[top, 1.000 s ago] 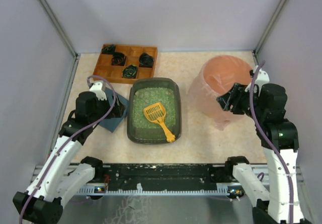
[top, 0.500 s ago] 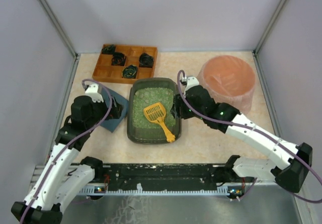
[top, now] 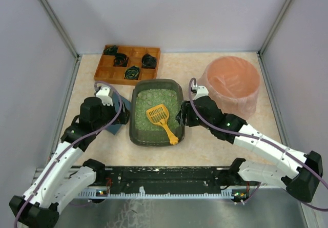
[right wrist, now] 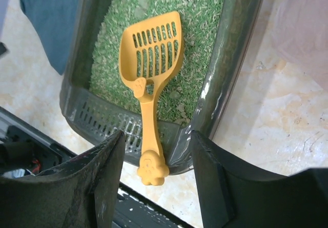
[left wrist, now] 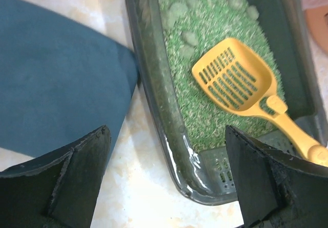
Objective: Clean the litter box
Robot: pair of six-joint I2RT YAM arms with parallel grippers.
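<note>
The litter box [top: 137, 94], a dark grey-green tray of green litter, sits mid-table. It also shows in the left wrist view [left wrist: 154, 74] and the right wrist view [right wrist: 233, 69]. A yellow slotted scoop [top: 160, 117] lies in it, its handle over the near rim [right wrist: 149, 136]. Several grey-green clumps [left wrist: 180, 14] lie in the litter. My left gripper [top: 119, 111] is open and empty by the box's left side. My right gripper [top: 180, 118] is open and empty at the box's right rim, above the scoop handle's end [right wrist: 151, 170].
A dark blue cloth [top: 114, 125] lies left of the box, under the left gripper [left wrist: 56, 79]. A pink bag-lined bin [top: 231, 84] stands at the right. A wooden compartment tray [top: 103, 69] with dark objects stands at the back left. A black rail [top: 169, 179] runs along the near edge.
My right arm swung from the pink bin across to the litter box's right rim and lowered. My left gripper shifted a little toward the box.
</note>
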